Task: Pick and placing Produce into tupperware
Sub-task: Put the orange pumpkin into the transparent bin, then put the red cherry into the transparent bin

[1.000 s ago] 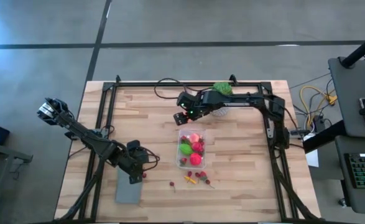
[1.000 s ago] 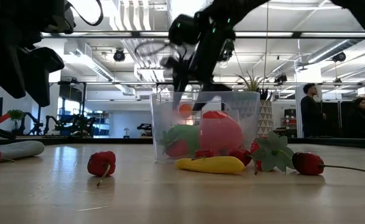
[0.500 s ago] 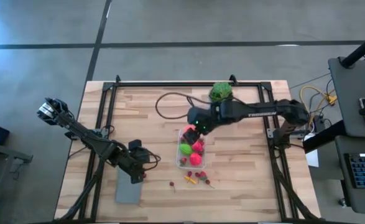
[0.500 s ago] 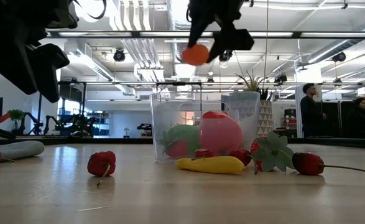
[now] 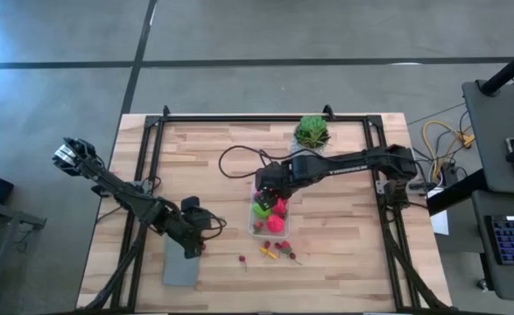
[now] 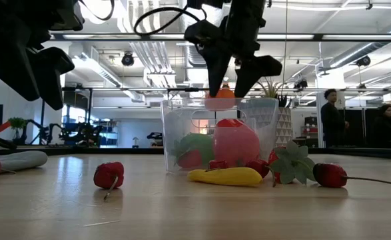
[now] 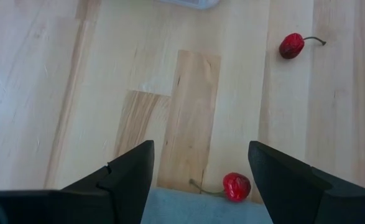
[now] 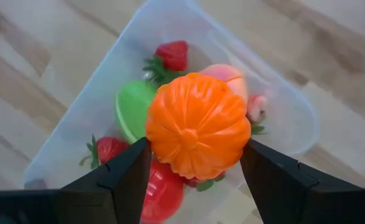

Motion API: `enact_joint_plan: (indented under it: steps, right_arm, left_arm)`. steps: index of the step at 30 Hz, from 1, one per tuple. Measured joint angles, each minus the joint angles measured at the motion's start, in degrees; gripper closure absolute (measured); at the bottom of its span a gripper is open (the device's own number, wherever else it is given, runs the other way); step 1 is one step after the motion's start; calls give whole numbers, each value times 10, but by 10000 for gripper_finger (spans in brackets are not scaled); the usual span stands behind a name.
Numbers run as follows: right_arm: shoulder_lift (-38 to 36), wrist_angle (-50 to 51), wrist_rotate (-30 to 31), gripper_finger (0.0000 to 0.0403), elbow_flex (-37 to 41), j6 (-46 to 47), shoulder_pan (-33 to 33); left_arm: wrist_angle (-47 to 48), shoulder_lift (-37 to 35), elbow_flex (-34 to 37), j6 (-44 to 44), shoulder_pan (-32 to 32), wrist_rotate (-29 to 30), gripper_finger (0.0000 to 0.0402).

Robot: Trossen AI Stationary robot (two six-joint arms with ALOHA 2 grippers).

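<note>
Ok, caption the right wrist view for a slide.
Right gripper holds an orange pumpkin-shaped toy above the clear tub, which already contains strawberries and a green piece.

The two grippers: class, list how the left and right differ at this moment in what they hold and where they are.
The right gripper is shut on an orange ball; the left gripper holds nothing, fingers apart. The right hangs above the clear tub, which already has fruit in it; the left hovers low over the wood beside a grey rectangle, with two red berries ahead. Both have dark two-finger jaws.
</note>
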State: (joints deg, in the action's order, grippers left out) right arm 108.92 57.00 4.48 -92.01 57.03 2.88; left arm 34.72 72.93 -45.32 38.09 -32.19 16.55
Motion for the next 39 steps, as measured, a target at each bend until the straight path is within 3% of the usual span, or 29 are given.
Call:
enact_joint_plan:
  steps: [6, 18, 25, 28, 31, 35, 39]
  right_arm:
    - [-3, 2, 25, 165, -1, 0, 15]
    - [-3, 62, 59, 91, 0, 27, 48]
    - [-3, 86, 69, 81, 0, -98, 119]
    - [-3, 92, 113, 84, 0, -125, 160]
    - [-4, 117, 150, 88, 1, -122, 194]
    - [-4, 160, 157, 88, 10, -93, 228]
    - [-4, 193, 151, 86, 27, -25, 264]
  left_arm:
    - [0, 0, 0, 0, -6, 0, 155]
    - [0, 0, 1, 0, -6, 0, 155]
    - [-8, 0, 5, 0, -7, -1, 155]
    - [-13, 0, 6, -5, -7, -1, 155]
    - [-13, 0, 7, -34, -7, 6, 155]
    - [-13, 0, 15, -120, -7, 14, 155]
    - [-13, 0, 38, -145, -7, -26, 155]
